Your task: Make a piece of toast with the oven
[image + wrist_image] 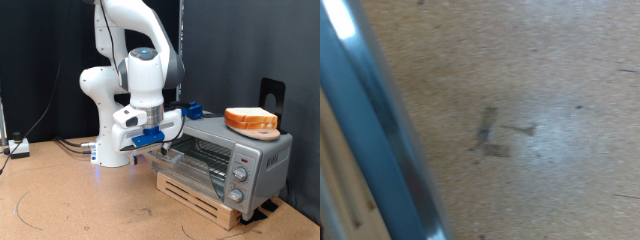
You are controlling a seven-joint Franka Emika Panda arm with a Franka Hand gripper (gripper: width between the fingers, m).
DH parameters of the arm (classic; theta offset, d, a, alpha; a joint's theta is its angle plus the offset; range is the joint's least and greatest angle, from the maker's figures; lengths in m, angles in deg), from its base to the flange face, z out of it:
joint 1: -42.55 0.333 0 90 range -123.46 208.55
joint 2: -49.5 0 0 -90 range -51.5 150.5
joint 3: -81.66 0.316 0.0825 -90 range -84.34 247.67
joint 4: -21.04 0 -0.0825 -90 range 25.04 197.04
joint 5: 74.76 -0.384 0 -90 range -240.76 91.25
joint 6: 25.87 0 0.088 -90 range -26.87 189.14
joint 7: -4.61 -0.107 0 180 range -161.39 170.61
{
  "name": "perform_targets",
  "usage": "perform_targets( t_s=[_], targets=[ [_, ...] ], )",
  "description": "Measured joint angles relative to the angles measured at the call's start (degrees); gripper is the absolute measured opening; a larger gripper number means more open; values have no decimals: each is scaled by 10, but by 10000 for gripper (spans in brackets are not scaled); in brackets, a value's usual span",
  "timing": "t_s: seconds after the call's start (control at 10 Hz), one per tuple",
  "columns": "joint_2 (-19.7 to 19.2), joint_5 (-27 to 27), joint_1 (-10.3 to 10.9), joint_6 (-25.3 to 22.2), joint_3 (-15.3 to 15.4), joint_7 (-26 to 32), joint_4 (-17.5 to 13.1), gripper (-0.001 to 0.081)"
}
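Observation:
The silver-grey oven (255, 160) stands on a wooden pallet at the exterior view's right. Its glass door (188, 152) hangs open towards the left, and the wire rack shows inside. My gripper (157, 140), with a blue mount, is at the free edge of the door, by the handle. The wrist view shows no fingers. It shows a blurred blue-grey bar (370, 130) running along one side over the brown tabletop. The bread for the toast is on the oven's top.
Two stacked orange-crusted slices on a round tan board (251, 119) lie on the oven's top. A black bracket (272, 95) stands behind them. Cables and a small box (15, 148) lie at the far left. The brown tabletop (550, 90) has a dark mark (498, 132).

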Motion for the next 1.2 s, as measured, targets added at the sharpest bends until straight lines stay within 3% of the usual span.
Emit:
perform_targets(
  t_s=[0.7,1.2],
  targets=[
    [-61,39,-30,29,-19,-17,-8,810],
    [-157,47,-47,135,-38,-20,0,810]
  ],
)
